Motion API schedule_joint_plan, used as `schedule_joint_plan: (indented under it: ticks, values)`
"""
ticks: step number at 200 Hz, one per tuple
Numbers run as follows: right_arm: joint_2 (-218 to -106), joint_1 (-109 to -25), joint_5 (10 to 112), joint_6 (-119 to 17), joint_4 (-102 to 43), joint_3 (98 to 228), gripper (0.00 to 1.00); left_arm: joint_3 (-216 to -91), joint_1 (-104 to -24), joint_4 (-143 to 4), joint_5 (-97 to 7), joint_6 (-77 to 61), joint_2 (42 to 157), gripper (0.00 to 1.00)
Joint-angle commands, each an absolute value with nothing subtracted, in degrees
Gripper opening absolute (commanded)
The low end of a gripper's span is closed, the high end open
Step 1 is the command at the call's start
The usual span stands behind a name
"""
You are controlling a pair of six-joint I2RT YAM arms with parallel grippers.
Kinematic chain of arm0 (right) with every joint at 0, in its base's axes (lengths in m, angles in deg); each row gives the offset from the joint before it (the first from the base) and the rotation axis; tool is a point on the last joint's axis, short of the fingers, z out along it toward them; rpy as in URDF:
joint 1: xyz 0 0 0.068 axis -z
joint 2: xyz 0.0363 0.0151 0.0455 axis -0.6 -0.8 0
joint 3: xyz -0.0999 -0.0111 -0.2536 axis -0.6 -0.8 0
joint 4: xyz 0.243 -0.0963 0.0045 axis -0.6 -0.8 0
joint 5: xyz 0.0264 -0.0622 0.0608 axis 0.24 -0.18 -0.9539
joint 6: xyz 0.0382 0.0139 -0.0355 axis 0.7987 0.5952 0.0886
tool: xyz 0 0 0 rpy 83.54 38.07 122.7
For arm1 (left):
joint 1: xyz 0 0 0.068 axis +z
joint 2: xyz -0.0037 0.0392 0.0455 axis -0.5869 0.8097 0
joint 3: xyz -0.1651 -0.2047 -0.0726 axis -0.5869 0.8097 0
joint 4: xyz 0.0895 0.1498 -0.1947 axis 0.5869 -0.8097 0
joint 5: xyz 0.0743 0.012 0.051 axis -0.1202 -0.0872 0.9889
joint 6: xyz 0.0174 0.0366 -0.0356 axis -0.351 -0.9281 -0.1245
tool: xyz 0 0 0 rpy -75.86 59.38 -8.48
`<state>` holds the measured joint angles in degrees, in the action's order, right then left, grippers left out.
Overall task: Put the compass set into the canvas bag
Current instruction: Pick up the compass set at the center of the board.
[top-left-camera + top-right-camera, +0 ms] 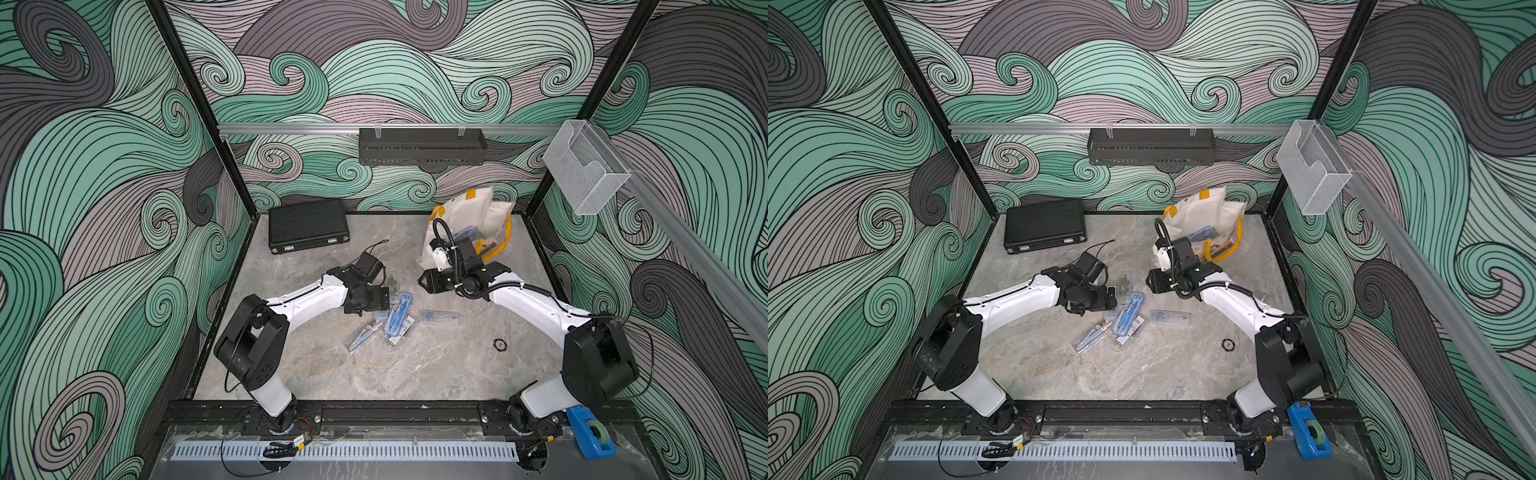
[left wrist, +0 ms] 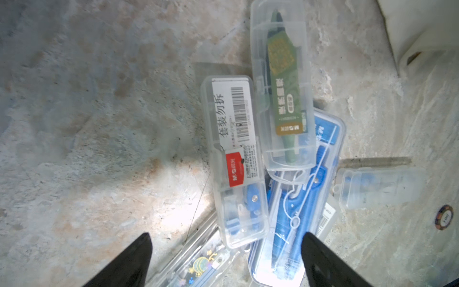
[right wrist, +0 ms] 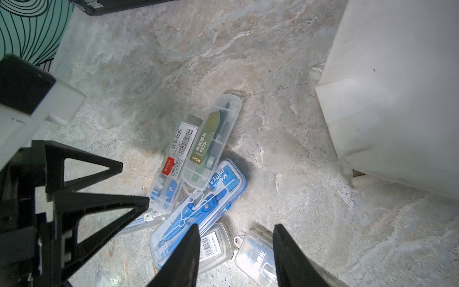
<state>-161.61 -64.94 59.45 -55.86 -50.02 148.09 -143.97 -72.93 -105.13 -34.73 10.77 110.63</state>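
Several compass sets in clear plastic cases lie piled mid-table [image 1: 395, 316] [image 1: 1125, 318]. A green-label case [image 2: 283, 94] [image 3: 211, 146] rests on a barcode-label case [image 2: 236, 159] and a blue case [image 2: 305, 198] [image 3: 198, 206]. One case lies apart [image 1: 439, 317] [image 3: 258, 258]. The canvas bag [image 1: 469, 216] [image 1: 1204, 212] stands at the back right with a case showing inside. My left gripper [image 2: 226, 238] [image 1: 388, 296] [image 3: 135, 181] hangs open over the pile's left side. Between pile and bag my right gripper [image 3: 236, 227] [image 1: 426, 283] is open and holds nothing.
A black briefcase [image 1: 308, 224] lies at the back left. A black camera with a cord [image 1: 368, 266] sits on the left wrist. A poker chip [image 1: 500, 344] [image 2: 444, 216] lies right of the pile. A blue tape dispenser [image 1: 592, 432] stands on the front rail.
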Motion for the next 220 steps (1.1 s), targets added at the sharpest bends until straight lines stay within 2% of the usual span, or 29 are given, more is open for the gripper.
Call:
schedule_joint_plan:
  ticks: [1,73,147,220]
  values:
    - [-162.85,-65.19,58.46,-55.3,-48.21,149.01,0.49,-147.55,-74.47,-110.23,-31.2,11.48,112.45,0.92]
    - [-164.79,-65.28,57.26,-55.66,-48.12,150.2,0.49,-153.42,-75.75,-114.32,-28.35,10.89,118.63,0.75]
    - [-165.81,-65.17,56.81,-55.82,-47.92,150.75,0.49,-157.11,-76.1,-117.46,-28.35,10.86,123.62,0.69]
    - [-166.34,-65.16,56.87,-56.05,-47.68,150.26,0.49,-159.14,-76.37,-116.51,-29.98,11.5,126.77,0.69]
